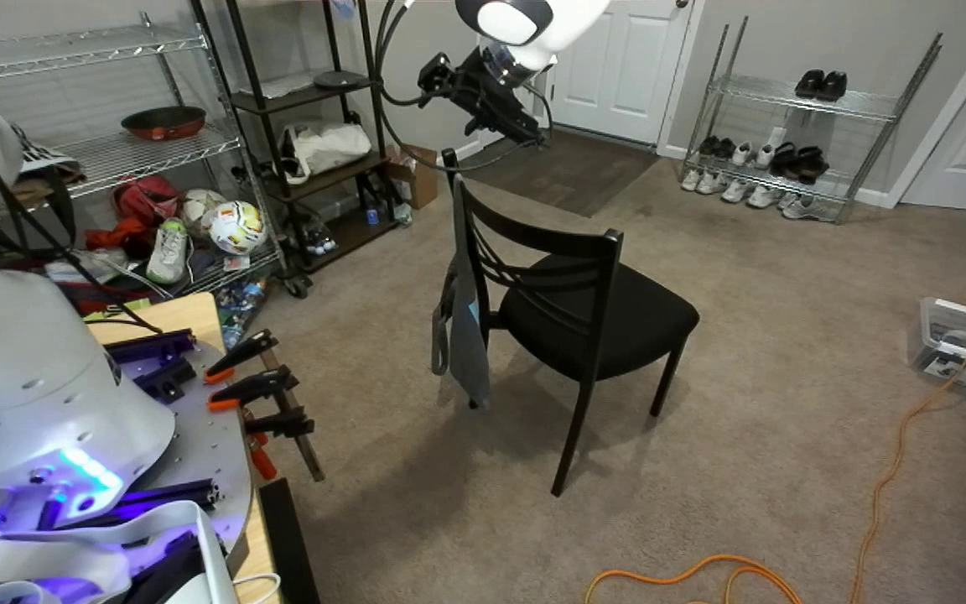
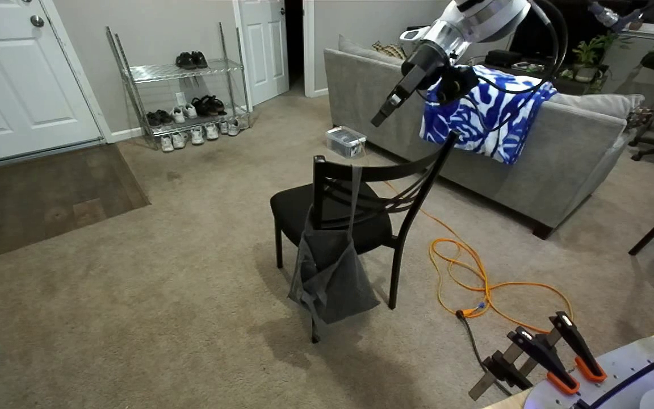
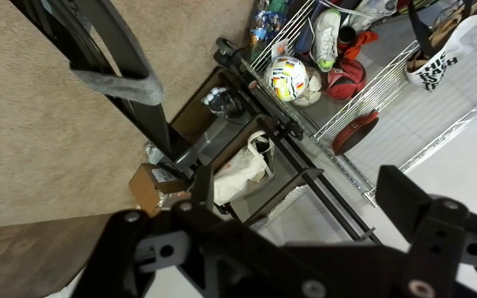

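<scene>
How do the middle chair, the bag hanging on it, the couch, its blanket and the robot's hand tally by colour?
Black: 2 (chair, hand)
Grey: 2 (bag, couch)
Blue and white: 1 (blanket)
Total: 5

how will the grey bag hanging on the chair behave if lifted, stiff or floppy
The grey bag will probably flop, since it sags in folds. It may be light, looking thin side-on. Its strap could snag, being looped over the chair back.

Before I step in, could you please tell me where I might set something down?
Bare carpet lies between the chair and the shoe rack; the seat also looks bare. The wire shelf's lower tier is crowded, with a soccer ball, a sneaker and more.
</scene>
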Controlling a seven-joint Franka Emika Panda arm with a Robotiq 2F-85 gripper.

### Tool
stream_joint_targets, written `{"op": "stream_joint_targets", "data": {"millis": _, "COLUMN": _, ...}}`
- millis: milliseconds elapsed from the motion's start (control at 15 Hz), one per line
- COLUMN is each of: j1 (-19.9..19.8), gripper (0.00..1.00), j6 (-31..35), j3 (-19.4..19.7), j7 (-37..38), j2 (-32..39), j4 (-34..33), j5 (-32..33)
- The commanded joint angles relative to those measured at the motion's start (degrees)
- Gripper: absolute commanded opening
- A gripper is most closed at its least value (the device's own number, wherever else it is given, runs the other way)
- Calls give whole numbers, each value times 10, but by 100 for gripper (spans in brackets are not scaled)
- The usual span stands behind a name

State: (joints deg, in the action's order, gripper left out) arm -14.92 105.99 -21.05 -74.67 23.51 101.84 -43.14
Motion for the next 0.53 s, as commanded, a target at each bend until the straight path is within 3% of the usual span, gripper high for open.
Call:
{"op": "stream_joint_targets", "data": {"millis": 0, "j1": 46, "gripper": 100, "j6": -15, "j3": 53, "j7": -10, "j2": -3, "j4": -7, "j5": -18}}
{"op": "stream_joint_targets", "data": {"millis": 467, "j1": 50, "gripper": 100, "j6": -15, "j3": 53, "j7": -10, "j2": 1, "j4": -9, "j5": -18}}
